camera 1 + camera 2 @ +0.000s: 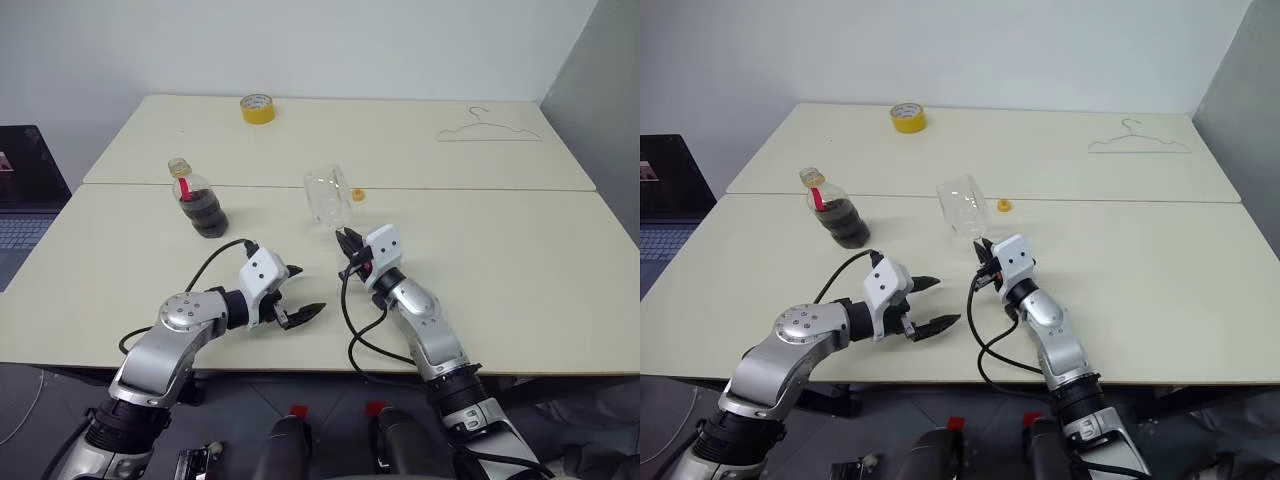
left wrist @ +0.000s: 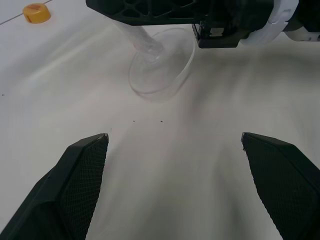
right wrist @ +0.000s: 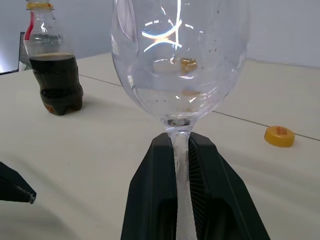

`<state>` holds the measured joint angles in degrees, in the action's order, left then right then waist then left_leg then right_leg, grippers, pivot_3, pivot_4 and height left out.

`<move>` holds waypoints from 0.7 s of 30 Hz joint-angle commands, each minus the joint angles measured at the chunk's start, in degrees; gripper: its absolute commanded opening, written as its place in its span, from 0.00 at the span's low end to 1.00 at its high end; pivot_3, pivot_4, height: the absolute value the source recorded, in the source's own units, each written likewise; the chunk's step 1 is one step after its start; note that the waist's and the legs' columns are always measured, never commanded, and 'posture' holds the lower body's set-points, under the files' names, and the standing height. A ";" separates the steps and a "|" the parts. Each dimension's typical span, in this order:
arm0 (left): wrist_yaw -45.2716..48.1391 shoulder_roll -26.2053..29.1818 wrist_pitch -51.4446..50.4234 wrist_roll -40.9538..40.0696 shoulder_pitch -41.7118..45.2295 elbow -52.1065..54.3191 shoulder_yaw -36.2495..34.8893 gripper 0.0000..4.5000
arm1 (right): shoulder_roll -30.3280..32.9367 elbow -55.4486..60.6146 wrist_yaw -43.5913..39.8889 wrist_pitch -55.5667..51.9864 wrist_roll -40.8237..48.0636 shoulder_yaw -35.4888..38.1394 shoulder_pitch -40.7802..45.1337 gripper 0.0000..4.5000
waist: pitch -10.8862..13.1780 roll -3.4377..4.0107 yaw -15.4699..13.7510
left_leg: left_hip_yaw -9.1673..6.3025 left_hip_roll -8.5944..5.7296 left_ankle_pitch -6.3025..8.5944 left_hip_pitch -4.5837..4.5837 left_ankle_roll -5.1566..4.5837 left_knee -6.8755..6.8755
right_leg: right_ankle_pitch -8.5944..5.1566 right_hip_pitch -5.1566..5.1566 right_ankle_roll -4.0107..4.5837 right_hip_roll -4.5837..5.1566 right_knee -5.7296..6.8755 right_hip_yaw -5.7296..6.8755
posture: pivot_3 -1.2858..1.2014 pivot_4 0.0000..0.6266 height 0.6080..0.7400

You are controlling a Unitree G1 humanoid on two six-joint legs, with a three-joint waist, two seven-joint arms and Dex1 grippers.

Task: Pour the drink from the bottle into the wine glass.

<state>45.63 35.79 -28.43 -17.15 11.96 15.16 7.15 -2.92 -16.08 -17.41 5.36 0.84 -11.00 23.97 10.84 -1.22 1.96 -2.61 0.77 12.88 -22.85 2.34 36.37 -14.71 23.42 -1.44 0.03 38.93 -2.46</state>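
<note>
the right gripper [image 3: 181,165] is clamped on the thin stem of the wine glass [image 1: 327,196], just under the bowl, and holds the glass tilted away from the robot over the middle of the table [image 1: 520,250]. the bowl looks empty. the left gripper [image 1: 298,293] sits just to the left and nearer, its black fingers spread wide with nothing between them, pointing across toward the glass's round foot.

further left and farther back stands the bottle [image 1: 199,200], upright on the table, cap off, about half full of the drink [image 1: 206,212]. a yellow cap [image 1: 357,194] lies just right of the glass bowl (presumably the bottle's). a yellow tape roll [image 1: 258,108] and a wire hanger [image 1: 489,128] lie at the far edge, well apart from the work.

the glass is stiff, smooth and fragile, and top-heavy on that stem, so it may swivel in the grip if knocked. the bottle is light, soft plastic and would squash under a hard squeeze; the ribbed belly looks the best place to take it, firmly but not tightly, since an open neck will spill.
</note>
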 commanded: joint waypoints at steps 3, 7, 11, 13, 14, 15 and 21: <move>-0.10 0.40 0.07 0.05 -0.13 2.31 -0.93 1.00 | 0.80 0.27 0.02 2.53 0.89 1.59 -1.11 0.02 | 0.00 0.00 -0.01 | -0.02 0.00 0.00 0.01 0.00 0.00 | 0.00 -0.01 0.00 0.00 0.01 0.01 | 0.52 0.24 1.00; 0.04 0.51 0.16 0.19 0.11 2.00 -0.85 1.00 | 2.13 2.42 -0.46 2.14 1.14 1.67 -3.23 0.02 | -0.01 -0.01 -0.11 | -0.05 -0.01 0.00 0.02 0.00 0.00 | 0.00 -0.05 0.00 0.01 0.01 0.02 | 0.52 0.24 1.00; 0.28 0.43 0.44 0.46 0.72 1.30 -0.60 1.00 | 4.13 5.92 -0.88 0.76 1.26 2.03 -5.79 0.02 | -0.01 -0.01 -0.19 | -0.07 0.00 0.00 0.02 0.00 0.00 | -0.01 -0.07 0.00 0.06 -0.01 0.02 | 0.52 0.24 1.00; 0.40 0.32 0.57 0.62 0.95 1.04 -0.43 1.00 | 5.36 7.84 -1.35 -0.17 1.38 2.17 -7.09 0.02 | -0.01 -0.01 -0.18 | -0.06 0.00 0.00 0.03 0.00 0.01 | -0.01 -0.09 -0.01 0.09 -0.02 0.02 | 0.52 0.24 1.00; 0.48 0.28 0.65 0.69 1.03 0.93 -0.36 1.00 | 5.96 8.95 -1.59 -0.74 1.57 2.33 -7.79 0.02 | -0.02 -0.02 -0.19 | -0.06 0.00 0.00 0.03 0.00 0.01 | -0.01 -0.09 -0.01 0.09 -0.02 0.02 | 0.52 0.24 1.00; 0.54 0.24 0.73 0.75 1.12 0.81 -0.30 1.00 | 6.50 9.91 -1.82 -1.19 1.80 2.50 -8.36 0.02 | -0.02 -0.02 -0.21 | -0.09 -0.01 0.00 0.04 0.00 0.01 | -0.01 -0.11 -0.01 0.09 -0.02 0.04 | 0.52 0.24 1.00; 0.85 0.01 1.08 0.99 1.60 0.15 0.03 1.00 | 8.66 12.15 -2.24 -2.70 2.23 2.60 -10.59 0.02 | -0.03 -0.03 -0.21 | -0.10 -0.01 0.00 0.05 0.00 0.01 | -0.02 -0.12 0.00 0.08 -0.02 0.04 | 0.52 0.24 1.00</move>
<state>45.93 35.87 -28.33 -16.51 12.48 15.02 7.19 4.97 -4.34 -19.79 3.67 3.35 -9.33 14.32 10.82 -1.25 1.76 -2.70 0.75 12.88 -22.80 2.34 36.39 -14.73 23.30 -1.44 0.10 38.91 -2.41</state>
